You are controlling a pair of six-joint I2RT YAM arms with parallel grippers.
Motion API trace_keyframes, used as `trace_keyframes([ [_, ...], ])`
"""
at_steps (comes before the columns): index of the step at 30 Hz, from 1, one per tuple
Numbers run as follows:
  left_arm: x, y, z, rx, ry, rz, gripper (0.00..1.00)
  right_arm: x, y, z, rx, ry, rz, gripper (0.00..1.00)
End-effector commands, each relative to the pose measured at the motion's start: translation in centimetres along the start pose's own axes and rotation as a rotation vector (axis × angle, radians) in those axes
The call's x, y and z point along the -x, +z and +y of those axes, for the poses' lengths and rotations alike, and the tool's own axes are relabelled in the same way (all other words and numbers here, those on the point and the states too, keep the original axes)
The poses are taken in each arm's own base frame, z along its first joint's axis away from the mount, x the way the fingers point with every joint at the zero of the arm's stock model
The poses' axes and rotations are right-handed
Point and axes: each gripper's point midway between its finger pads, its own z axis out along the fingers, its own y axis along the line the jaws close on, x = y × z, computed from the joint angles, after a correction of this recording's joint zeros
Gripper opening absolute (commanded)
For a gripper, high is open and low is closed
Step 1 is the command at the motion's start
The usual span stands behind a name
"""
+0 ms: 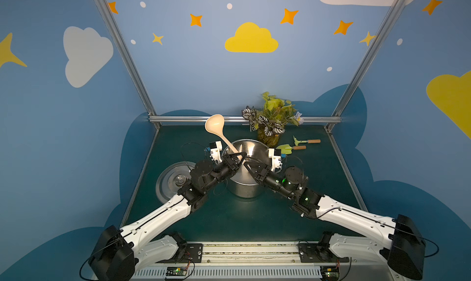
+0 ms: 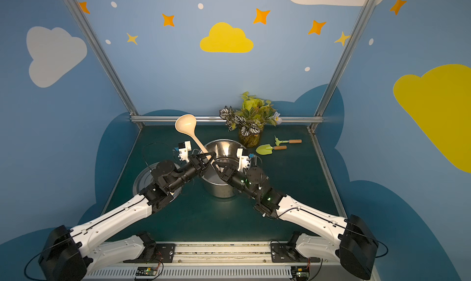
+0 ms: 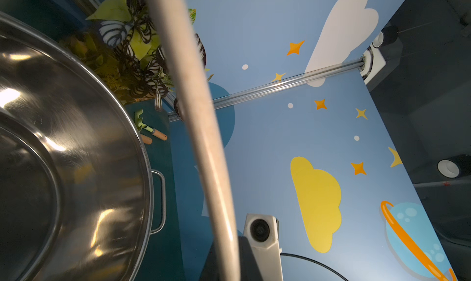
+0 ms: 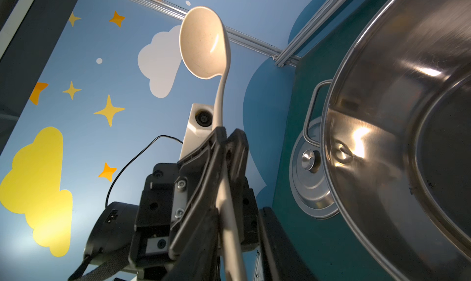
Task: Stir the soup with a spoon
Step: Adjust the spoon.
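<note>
One spoon [image 1: 215, 124], bowl upward, handle inside the left claw [image 1: 239, 157]

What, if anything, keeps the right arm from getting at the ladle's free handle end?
Probably nothing, so likely yes: the left gripper clamps the ladle mid-handle, bowl up, leaving the lower end bare, and the right gripper has its open jaws either side of it.

Ladle handle [image 1: 227, 142] over open pot [image 1: 245, 188]

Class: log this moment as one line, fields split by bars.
spoon: bowl raised, out of pot | left gripper: shut on handle | right gripper: at handle's lower end, grip unclear | lid: off pot
</note>
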Motion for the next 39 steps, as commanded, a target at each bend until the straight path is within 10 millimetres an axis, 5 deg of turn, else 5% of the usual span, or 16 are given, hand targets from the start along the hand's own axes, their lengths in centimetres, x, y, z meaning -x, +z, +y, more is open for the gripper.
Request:
trace_keyframes([
  [1,0.7,-0.1,-1.8,-0.076,0.010,-0.036,0.03,-0.1,-0.1,0.4,0.016,-0.003,-0.008,0.31],
  [9,0.3,-0.1,-1.4,-0.080,-0.007,-0.018,0.03,0.1,0.5,1.4,0.046,0.007,-0.018,0.30],
  [24,-0.2,-0.8,-0.1,-0.072,-0.028,-0.023,0.03,0.9,1.1,2.5,0.067,-0.019,-0.045,0.00],
  [33,0.1,-1.9,1.6,0.003,-0.010,-0.044,0.49,2.0,-0.6,2.0,-0.008,-0.047,-0.069,0.00],
  [39,0.9,-2.8,2.2,0.050,0.032,-0.051,0.63,3.2,-2.1,1.7,-0.061,-0.062,-0.089,0.00],
])
